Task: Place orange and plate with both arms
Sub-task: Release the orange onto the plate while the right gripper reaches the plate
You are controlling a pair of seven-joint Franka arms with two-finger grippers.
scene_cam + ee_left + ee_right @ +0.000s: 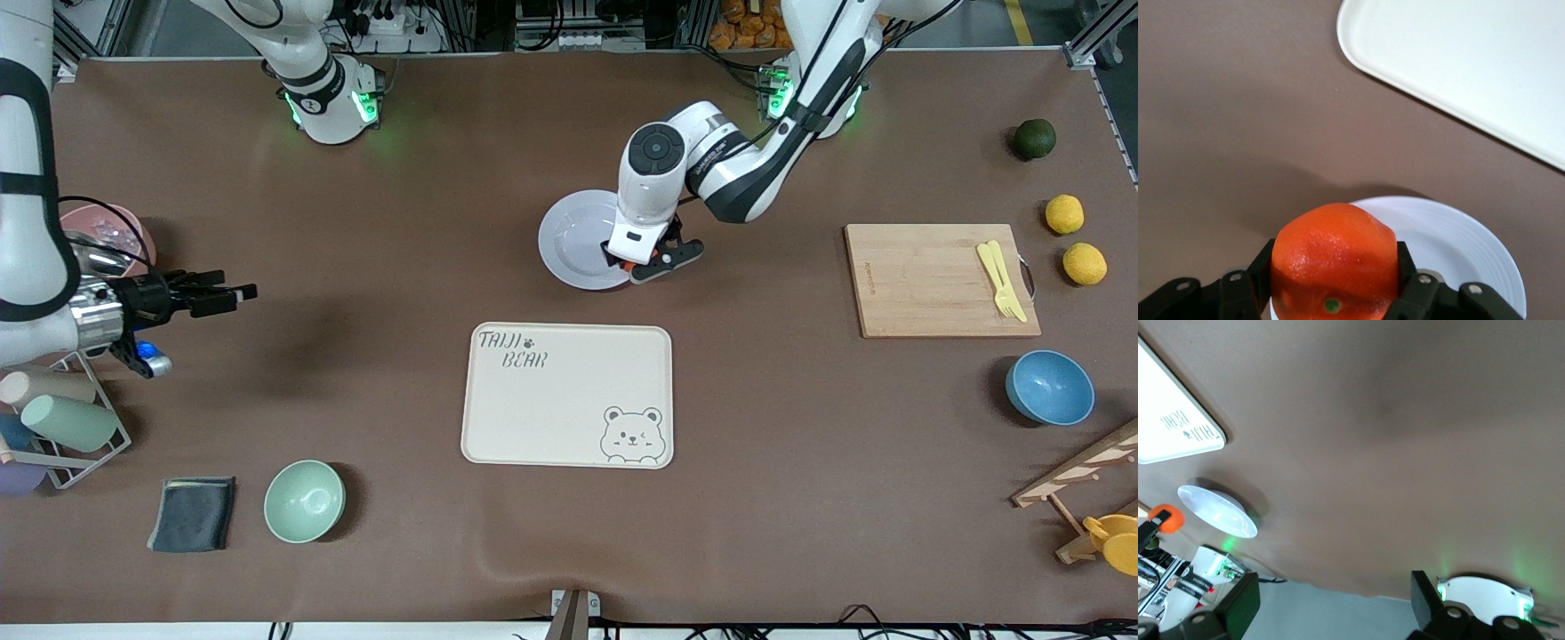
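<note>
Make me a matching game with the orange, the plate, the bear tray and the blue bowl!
Things:
1. orange
2. plate
3. bear tray
4. blue bowl

Places:
A. nearer the front camera than the plate
B. toward the left arm's end of the table
C. gripped in the left end effector
D. under the held fruit

Pairs: 1-C, 2-D, 3-A, 4-B

A: L arm pose?
B: Reaches out from its base, wrist bent down; left gripper point(642, 264) low over the plate point(573, 240) rim, fingers point(1411, 297) clamped on the orange point(1333, 260).
A: R arm?
B: Waits at its own end of the table, wrist tilted halfway down. Right gripper point(233, 296) up in the air, fingers spread, holding nothing.
</note>
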